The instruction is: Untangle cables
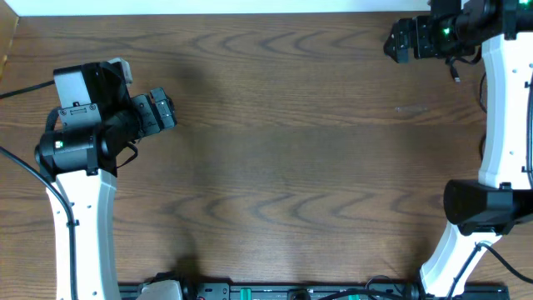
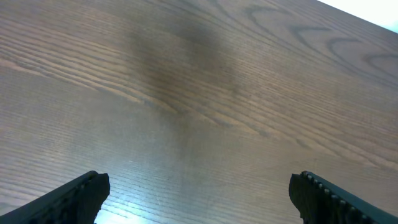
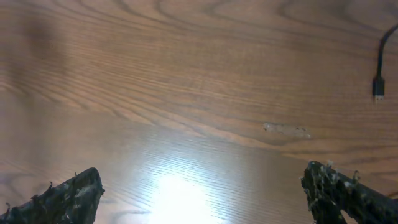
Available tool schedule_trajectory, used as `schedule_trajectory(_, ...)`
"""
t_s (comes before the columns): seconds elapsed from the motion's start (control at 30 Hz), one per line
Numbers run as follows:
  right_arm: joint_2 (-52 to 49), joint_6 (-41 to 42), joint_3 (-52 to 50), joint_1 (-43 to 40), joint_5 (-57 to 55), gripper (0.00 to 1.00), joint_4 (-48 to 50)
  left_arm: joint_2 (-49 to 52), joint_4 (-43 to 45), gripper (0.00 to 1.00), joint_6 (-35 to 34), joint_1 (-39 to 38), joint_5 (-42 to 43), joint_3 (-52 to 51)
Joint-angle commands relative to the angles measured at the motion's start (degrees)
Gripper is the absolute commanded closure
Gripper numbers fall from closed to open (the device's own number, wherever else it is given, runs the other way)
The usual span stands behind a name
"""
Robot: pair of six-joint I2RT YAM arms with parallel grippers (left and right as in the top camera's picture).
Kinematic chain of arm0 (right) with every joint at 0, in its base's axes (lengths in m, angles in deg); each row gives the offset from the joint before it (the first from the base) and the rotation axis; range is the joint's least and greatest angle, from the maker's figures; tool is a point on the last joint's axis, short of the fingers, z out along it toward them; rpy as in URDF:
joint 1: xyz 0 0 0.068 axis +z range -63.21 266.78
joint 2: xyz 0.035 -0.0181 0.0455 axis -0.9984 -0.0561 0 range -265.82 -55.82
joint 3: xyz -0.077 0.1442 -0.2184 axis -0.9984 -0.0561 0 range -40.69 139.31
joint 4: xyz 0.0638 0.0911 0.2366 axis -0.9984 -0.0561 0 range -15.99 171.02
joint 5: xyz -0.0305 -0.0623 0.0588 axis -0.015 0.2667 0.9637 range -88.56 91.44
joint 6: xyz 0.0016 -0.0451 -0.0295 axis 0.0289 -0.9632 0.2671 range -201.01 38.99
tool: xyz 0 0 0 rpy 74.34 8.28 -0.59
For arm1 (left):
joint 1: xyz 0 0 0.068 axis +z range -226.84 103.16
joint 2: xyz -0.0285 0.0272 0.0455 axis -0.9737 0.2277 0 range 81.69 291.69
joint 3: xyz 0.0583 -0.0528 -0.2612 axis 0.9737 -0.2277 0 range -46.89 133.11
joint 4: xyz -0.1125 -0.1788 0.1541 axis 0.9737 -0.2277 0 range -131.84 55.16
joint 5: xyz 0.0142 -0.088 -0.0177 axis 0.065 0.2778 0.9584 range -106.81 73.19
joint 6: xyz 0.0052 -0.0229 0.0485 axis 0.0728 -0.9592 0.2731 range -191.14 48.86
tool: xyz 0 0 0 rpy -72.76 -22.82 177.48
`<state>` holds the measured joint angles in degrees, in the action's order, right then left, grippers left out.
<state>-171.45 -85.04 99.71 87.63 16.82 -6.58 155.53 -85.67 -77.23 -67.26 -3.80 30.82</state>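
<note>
One thin black cable (image 3: 379,68) with a small plug end shows at the right edge of the right wrist view, lying on the wood. The overhead view has it as a short dark cord (image 1: 456,73) just below the right arm's wrist. My right gripper (image 1: 398,40) is at the table's far right corner, open, with only bare wood between its fingers (image 3: 202,193). The cable lies off to the side of its jaws, apart from them. My left gripper (image 1: 166,108) hovers at the left side of the table, open and holding nothing (image 2: 199,193).
The wooden table (image 1: 283,167) spreads between the two arms. The left arm's white link (image 1: 83,225) and the right arm's white link (image 1: 504,108) stand along the sides. A black rail with connectors (image 1: 275,292) runs along the near edge.
</note>
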Motion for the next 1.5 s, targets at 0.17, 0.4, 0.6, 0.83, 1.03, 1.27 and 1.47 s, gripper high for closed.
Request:
schedule_trajectory(0.17,4.28,5.90,0.22,0.33,2.14,0.01,-0.52,0.31,-0.13,0.02,0.28,-0.07,0.04,0.15)
schedule_trajectory(0.4,4.44,5.92,0.22,0.33,2.40,0.01,-0.85,0.31,-0.13,0.02,0.28,-0.07,0.04,0.15)
schedule_trajectory(0.6,4.63,2.08,0.22,0.37,2.95,0.01,-1.53,0.31,-0.13,0.02,0.28,-0.07,0.04,0.15)
schedule_trajectory(0.83,5.49,-2.71,-0.17,1.29,-0.96,0.01,1.09,0.31,-0.13,0.02,0.28,-0.07,0.04,0.15)
schedule_trajectory(1.03,10.75,-2.73,-9.81,2.27,-1.95,0.01,14.32,0.31,-0.13,0.02,0.28,-0.07,0.04,0.15)
schedule_trajectory(1.27,25.00,-3.02,-36.00,2.21,-1.99,0.01,35.71,0.31,-0.13,0.02,0.28,-0.07,0.04,0.15)
schedule_trajectory(1.47,40.11,-4.85,-60.70,2.25,-2.23,0.01,52.96,0.31,-0.13,0.02,0.28,-0.07,0.04,0.15)
